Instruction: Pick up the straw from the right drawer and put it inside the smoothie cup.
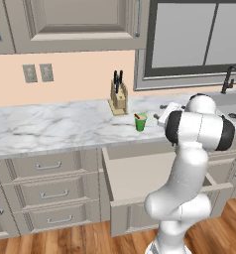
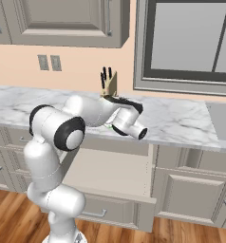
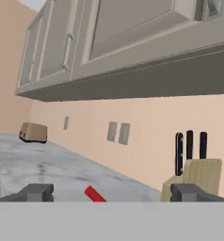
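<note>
Marble counter (image 1: 50, 126) bears the smoothie cup (image 1: 141, 122) holding the straw (image 3: 94, 194); pincer (image 3: 114, 193) gapes empty

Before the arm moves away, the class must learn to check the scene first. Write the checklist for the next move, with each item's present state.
1. Straw in cup: ok, its red end pokes out of the mouth.
2. Cup upright on the counter: ok.
3. Hand open: ok.
4. Fingers off the straw: ok, it lies between them and touches neither.
5. Hand's way past the knife block: cannot tell.
6. Drawer shut: not ok, it is pulled out.
</note>
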Robot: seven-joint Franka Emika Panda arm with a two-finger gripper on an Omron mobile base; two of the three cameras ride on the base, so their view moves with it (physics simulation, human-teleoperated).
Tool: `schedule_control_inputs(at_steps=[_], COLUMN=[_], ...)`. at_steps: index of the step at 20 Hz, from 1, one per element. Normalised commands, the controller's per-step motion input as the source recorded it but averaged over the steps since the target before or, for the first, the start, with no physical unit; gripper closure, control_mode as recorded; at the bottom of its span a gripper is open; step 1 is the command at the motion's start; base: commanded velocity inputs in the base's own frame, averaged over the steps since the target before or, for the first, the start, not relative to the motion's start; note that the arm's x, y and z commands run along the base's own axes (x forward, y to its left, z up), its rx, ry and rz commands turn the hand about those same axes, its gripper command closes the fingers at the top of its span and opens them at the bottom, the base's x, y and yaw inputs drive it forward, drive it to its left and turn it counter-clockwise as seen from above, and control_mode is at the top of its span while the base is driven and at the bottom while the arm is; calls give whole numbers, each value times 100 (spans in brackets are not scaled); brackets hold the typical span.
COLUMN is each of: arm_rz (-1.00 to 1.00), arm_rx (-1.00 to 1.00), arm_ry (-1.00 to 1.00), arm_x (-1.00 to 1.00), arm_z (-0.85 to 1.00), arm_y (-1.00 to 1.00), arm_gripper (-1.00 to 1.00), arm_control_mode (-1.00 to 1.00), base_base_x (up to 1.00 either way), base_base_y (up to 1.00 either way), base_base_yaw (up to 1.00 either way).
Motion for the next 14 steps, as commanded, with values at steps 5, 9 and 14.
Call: schedule_control_inputs(at_steps=[5,9,14], arm_rz=[0,0,1], arm_rx=[-9,-7,-2], arm_ry=[-2,-16,-15], arm_x=[-98,-96,-49], arm_z=[50,50,9], arm_y=[-25,-1,-4], arm_gripper=[-100,-100,-100], arm_control_mode=[-100,-100,-100], base_base_x=[0,0,0], base_base_y=[0,0,0], base_base_yaw=[0,0,0])
